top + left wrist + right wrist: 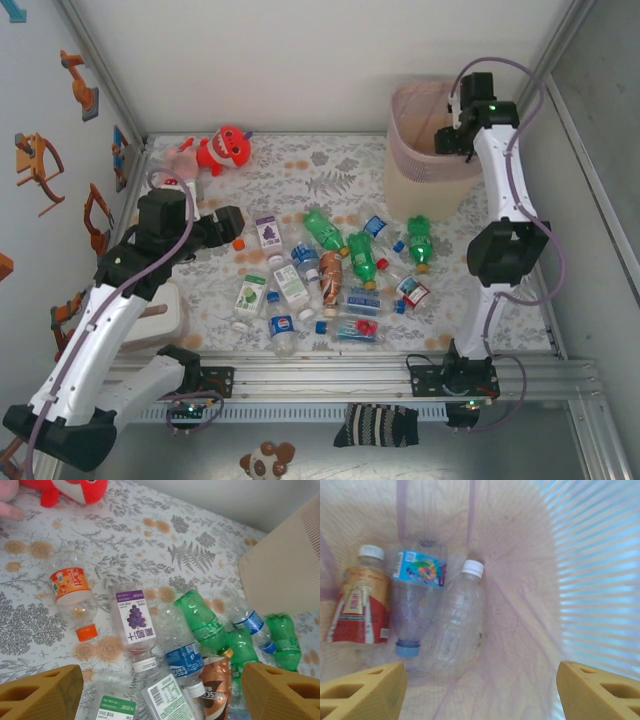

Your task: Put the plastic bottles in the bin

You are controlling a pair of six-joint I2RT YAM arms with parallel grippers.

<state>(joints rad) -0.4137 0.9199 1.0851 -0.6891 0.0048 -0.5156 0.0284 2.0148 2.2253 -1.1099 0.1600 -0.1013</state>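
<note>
Bin: the bin point(430, 150) stands upright at the far right of the worktop point(330, 165).
Done: three plastic bottles lie on the floor of the bin. They are a red-and-gold labelled bottle point(360, 605) with a white cap, a blue-labelled clear bottle point(415, 590) lying cap down, and a plain clear bottle point(457, 625) with a white cap.
Left to do: roughly fourteen bottles, hard to count where they overlap, lie in a heap point(330, 270) on the worktop, left of the bin and nearer the arm bases than it.
Progress: early, in my judgement; most of the job remains.
Right end effector point(455, 140): over the bin's mouth, fingers apart, nothing between them.
Left end effector point(225, 225): well left of the bin, at the side of the heap farthest from it, fingers spread and empty.
Readable: "POCARI SWE…" on a blue label point(185, 660).
Readable: "NESCA…" on the brown bottle point(216, 685).
Logo: a Pepsi roundel on the Pepsi bottle point(282, 325), the one in the heap nearest the arm bases.
Picture: grapes and Chinese characters on the purple-labelled bottle point(136, 616).
Unread: the print on the orange-labelled bottle point(70, 582) is too small to read.
</note>
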